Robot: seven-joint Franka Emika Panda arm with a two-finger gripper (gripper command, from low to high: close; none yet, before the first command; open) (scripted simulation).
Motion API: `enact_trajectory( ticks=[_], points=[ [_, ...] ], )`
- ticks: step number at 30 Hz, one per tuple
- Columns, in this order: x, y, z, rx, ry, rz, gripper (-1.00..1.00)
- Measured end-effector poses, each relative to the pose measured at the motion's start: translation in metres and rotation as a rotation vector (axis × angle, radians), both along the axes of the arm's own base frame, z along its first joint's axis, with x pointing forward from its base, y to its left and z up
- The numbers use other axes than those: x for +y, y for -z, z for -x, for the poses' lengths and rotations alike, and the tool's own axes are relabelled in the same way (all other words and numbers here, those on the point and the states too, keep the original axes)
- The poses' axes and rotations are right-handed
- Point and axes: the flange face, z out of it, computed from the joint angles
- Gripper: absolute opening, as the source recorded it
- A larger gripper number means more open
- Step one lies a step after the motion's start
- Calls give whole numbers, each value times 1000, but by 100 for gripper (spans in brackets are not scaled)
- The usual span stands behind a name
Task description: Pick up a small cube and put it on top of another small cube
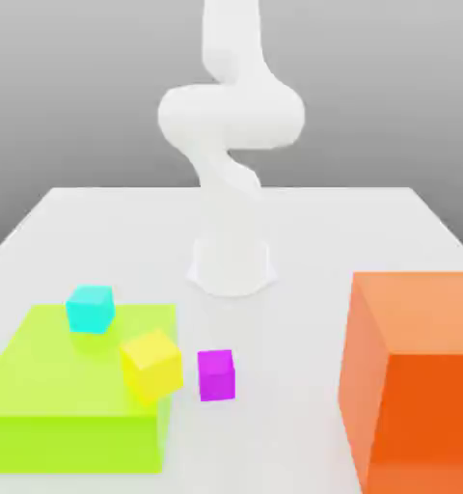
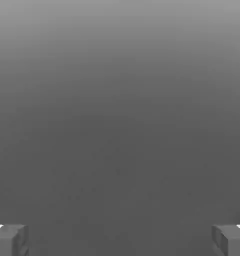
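magenta cube (image 1: 216, 374) unlabelled, beside yellow cube (image 1: 152, 365); pincer (image 2: 120, 240) wide open, empty

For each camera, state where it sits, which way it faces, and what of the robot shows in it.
Exterior view: off the arm, raised, looking down across the white table at the arm rising from its base; nearer the camera are the magenta cube, yellow cube, cyan cube, green slab and orange block.
Hand view: on the hand, looking past the open gripper at plain grey; two fingertips show at the frame's corners.
Shared: I can match nothing between the two views.
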Motion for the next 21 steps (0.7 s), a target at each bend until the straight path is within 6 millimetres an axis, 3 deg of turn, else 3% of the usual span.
enact_trajectory(
  ticks=[5,10,15,21],
  points=[
    [-12,84,-34,123,170,-154,0],
    [-17,168,-51,242,349,-274,0],
    [-18,251,-50,356,539,-366,0],
    [-17,343,-29,478,784,-441,0]
  ],
)
